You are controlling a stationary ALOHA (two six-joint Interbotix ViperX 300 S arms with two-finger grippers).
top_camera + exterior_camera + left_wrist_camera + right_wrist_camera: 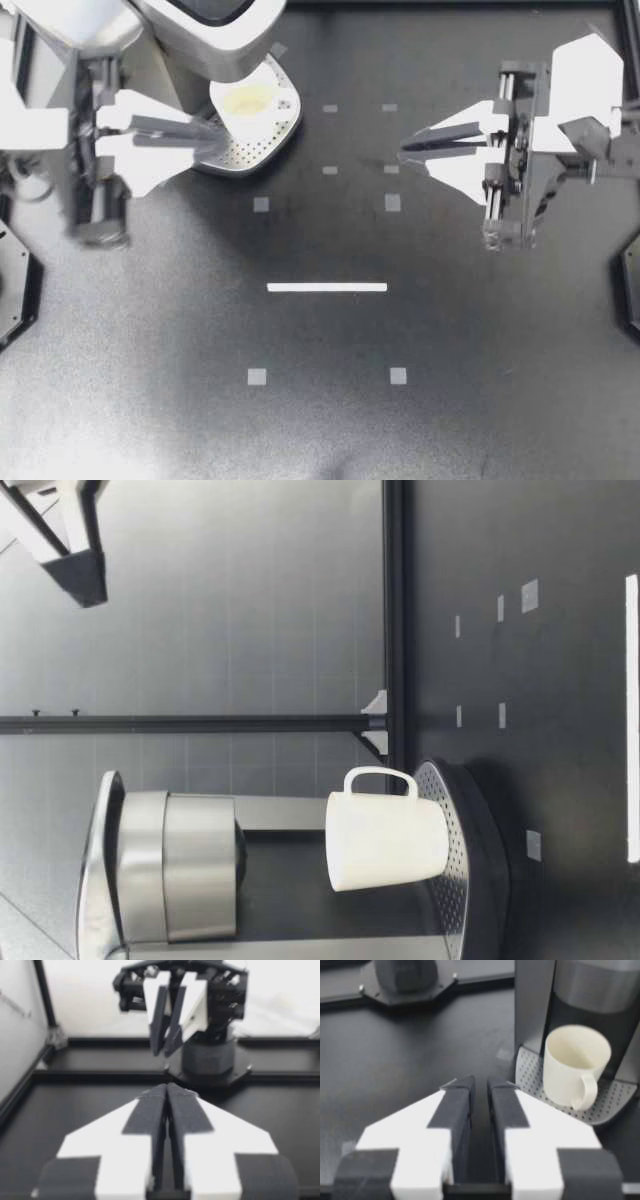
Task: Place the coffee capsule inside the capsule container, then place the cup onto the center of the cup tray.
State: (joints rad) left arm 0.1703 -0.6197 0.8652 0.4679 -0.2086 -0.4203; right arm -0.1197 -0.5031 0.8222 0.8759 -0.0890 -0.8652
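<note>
Left gripper (220, 138) fingers pressed together, empty, tips high above cup's level. Right gripper (403, 150) narrowed to slit, empty, well apart, leaving room. Cup upright on cup tray (265, 152); I judge placement done. Capsule unseen.

One cup (248, 100). One cup tray (250, 155). One coffee machine (200, 25). Two hands: left hand (215, 135), right hand (403, 149). One white strip (327, 287) on table (330, 430). Eight grey squares (261, 204) on open table.
</note>
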